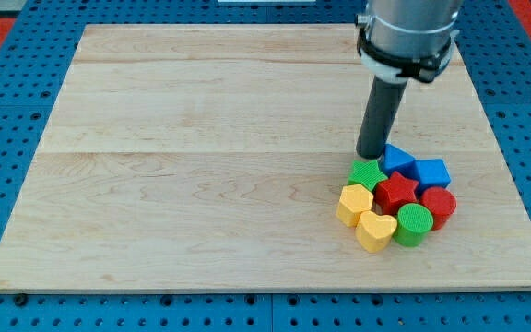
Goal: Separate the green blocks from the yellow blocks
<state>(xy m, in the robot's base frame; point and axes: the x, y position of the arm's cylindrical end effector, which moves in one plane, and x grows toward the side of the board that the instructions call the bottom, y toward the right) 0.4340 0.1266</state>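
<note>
My tip (371, 154) stands at the top of a tight cluster of blocks at the view's lower right, just above the green star (367, 173) and left of the blue triangle (395, 159). A green cylinder (414, 224) sits at the cluster's bottom right. A yellow block (354, 204) lies below the green star, and a yellow heart (375, 231) lies between it and the green cylinder, touching both.
A blue cube (430, 172), a red star (397, 192) and a red cylinder (439, 206) fill the cluster's middle and right side. The wooden board (201, 138) lies on a blue perforated table; its right edge is close to the cluster.
</note>
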